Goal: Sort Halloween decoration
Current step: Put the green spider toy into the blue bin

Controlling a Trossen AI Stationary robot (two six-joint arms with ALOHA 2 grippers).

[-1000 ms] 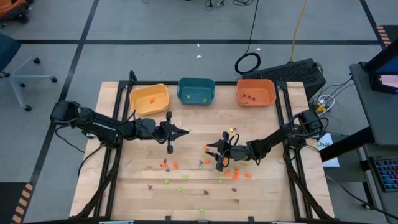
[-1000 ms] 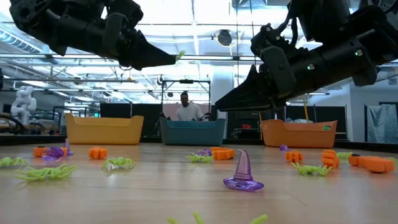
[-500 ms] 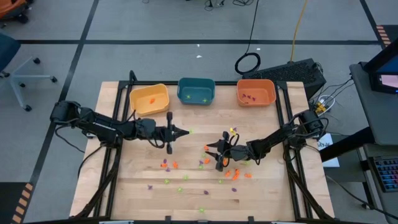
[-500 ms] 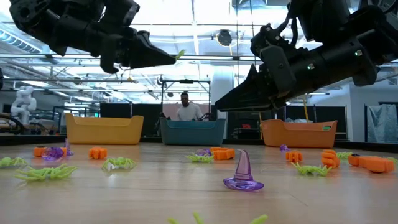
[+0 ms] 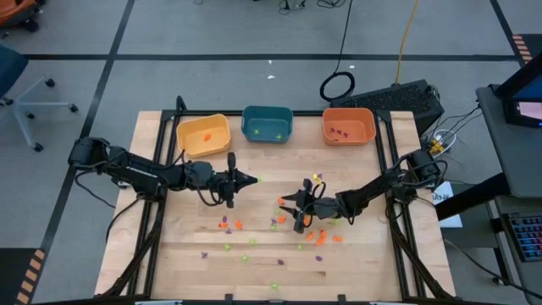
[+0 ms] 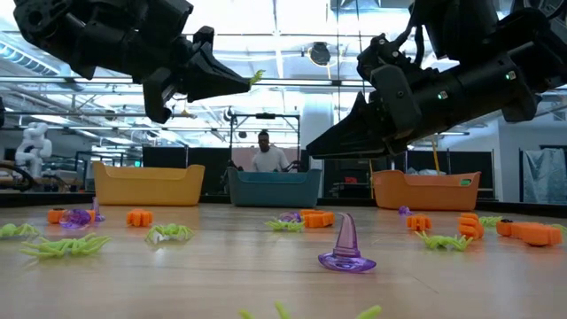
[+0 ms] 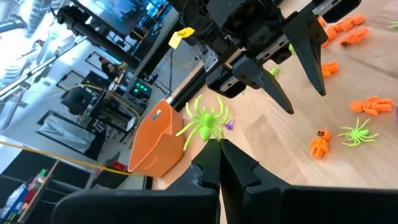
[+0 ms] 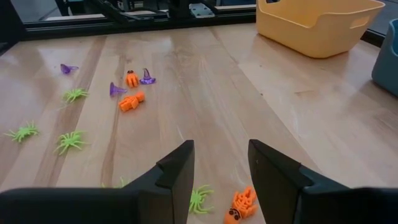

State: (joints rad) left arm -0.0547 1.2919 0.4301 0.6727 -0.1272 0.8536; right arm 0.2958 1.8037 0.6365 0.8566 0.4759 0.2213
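Note:
My left gripper [image 5: 251, 179] hangs above the table's middle, shut on a light-green spider [image 7: 203, 122], which also shows at the fingertips in the low view [image 6: 257, 78]. My right gripper [image 5: 284, 202] stands open a little above the table, right of the middle, with nothing between its fingers [image 8: 180, 169]. Small orange, green and purple Halloween decorations [image 5: 320, 237] lie scattered on the near half of the table [image 5: 230, 224], and several lie around the right gripper. A purple witch hat [image 6: 345, 248] stands upright on its brim. My left gripper pinches the spider between its two fingertips [image 7: 211, 149] at the body's near end [image 7: 208, 135]. The fingers lie about level and point toward the table's right edge. The spider sticks out past the tips, legs spread, lifted clear of the table.
Three bins stand along the far edge: yellow [image 5: 203, 134], teal [image 5: 268, 124] and orange [image 5: 348, 125], each with one or more trinkets inside. A person sits beyond the table [image 6: 266, 152]. Bare wood lies between the bins and the grippers [image 5: 279, 165].
My left gripper has rolled about its own pointing line, staying in place above the table's middle and keeping the green spider pinched. My right gripper has kept still.

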